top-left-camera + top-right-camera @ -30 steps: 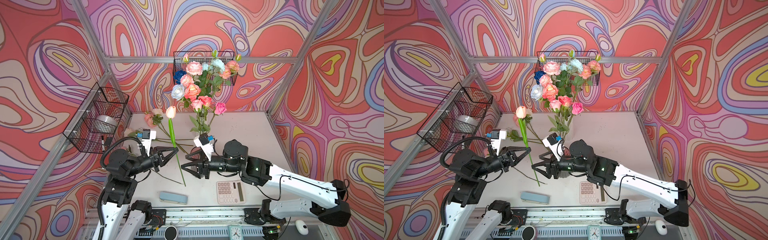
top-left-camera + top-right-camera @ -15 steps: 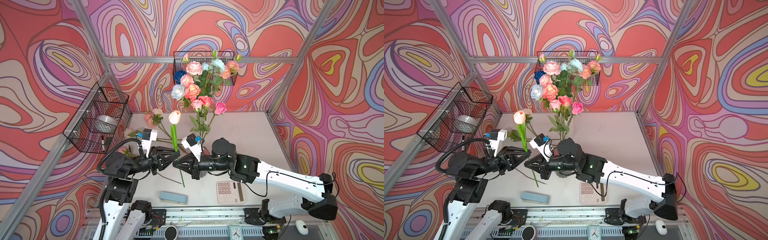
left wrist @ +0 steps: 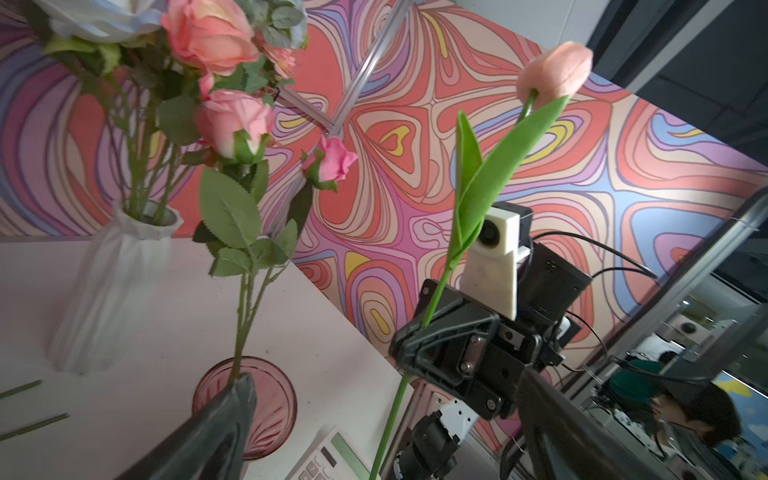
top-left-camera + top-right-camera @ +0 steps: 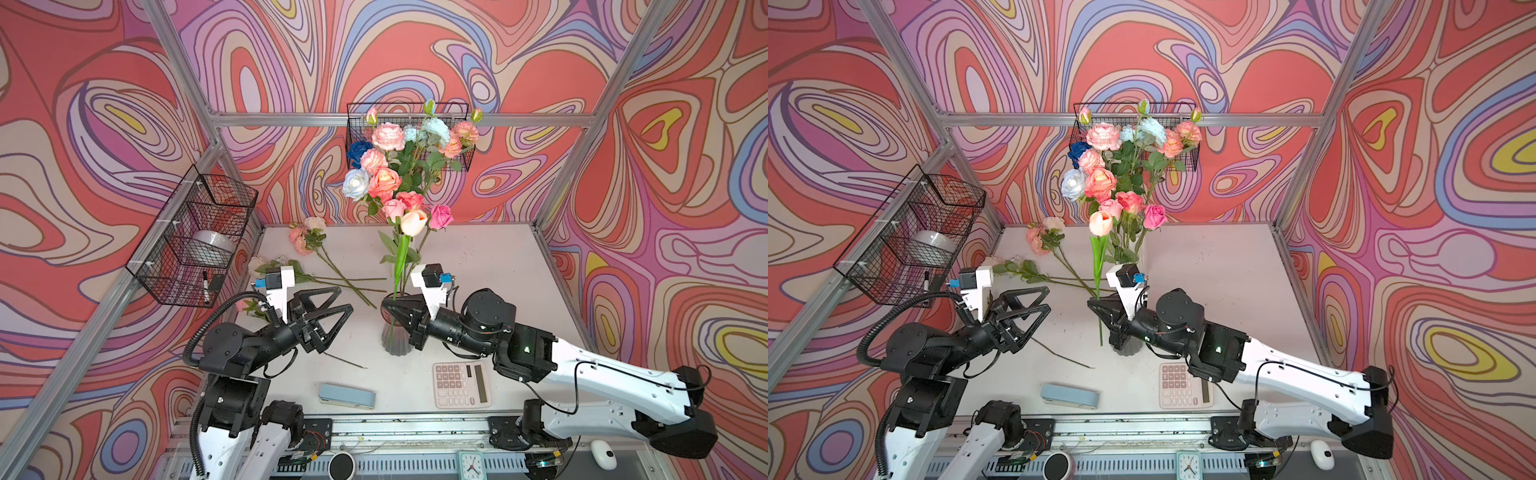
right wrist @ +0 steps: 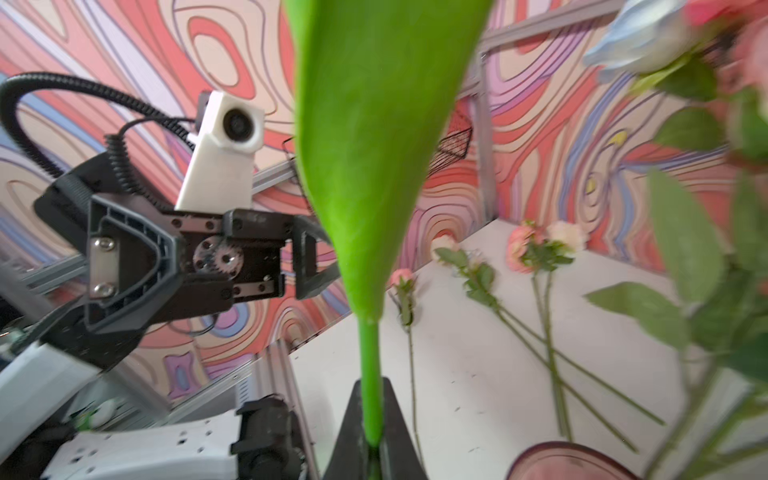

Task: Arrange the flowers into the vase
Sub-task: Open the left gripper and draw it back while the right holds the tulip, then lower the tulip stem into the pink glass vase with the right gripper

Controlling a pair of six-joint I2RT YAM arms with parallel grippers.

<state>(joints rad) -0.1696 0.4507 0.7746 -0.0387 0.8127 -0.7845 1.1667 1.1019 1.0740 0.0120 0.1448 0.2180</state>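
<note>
My right gripper (image 4: 386,306) (image 4: 1093,304) (image 5: 370,386) is shut on the green stem of a peach tulip (image 4: 413,222) (image 4: 1101,223) (image 3: 555,72) and holds it upright. The stem's lower end hangs beside a pink glass vase (image 4: 395,340) (image 3: 266,399) (image 5: 569,463), which holds one rose stem. A white vase (image 3: 120,270) behind it carries a full bunch of flowers (image 4: 390,166). Other flowers (image 4: 307,239) (image 5: 536,249) lie on the table at the back left. Left of the tulip, my left gripper (image 4: 346,298) (image 4: 1049,298) is open and empty.
A calculator (image 4: 461,384) and a pale blue case (image 4: 347,395) lie near the front edge. A pink flower (image 4: 345,359) lies under the left arm. One wire basket (image 4: 195,237) hangs on the left wall and another (image 4: 457,137) on the back wall.
The tulip passed from my left gripper to my right. The left jaws opened and let go. The right jaws shut on the stem and carried it right, next to the pink vase.
</note>
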